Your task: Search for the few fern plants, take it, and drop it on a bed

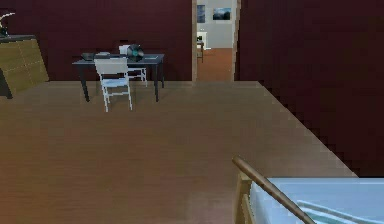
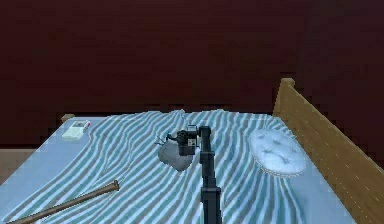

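Gripper (image 2: 176,141) against blue-white striped bed (image 2: 120,160), grey lumpy blob (image 2: 176,157) on the covers right at it: can't tell if held, or if it's the fern. White oval pillow (image 2: 276,153) by wooden headboard (image 2: 315,130), wooden bat (image 2: 70,206) at the near edge. Ahead: dark table (image 1: 118,62), white chair (image 1: 113,80).

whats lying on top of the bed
On the striped bed: a white pillow, a wooden bat, a small pale box near the far corner, and a grey lump by the gripper. The arm covers a strip of bedding.
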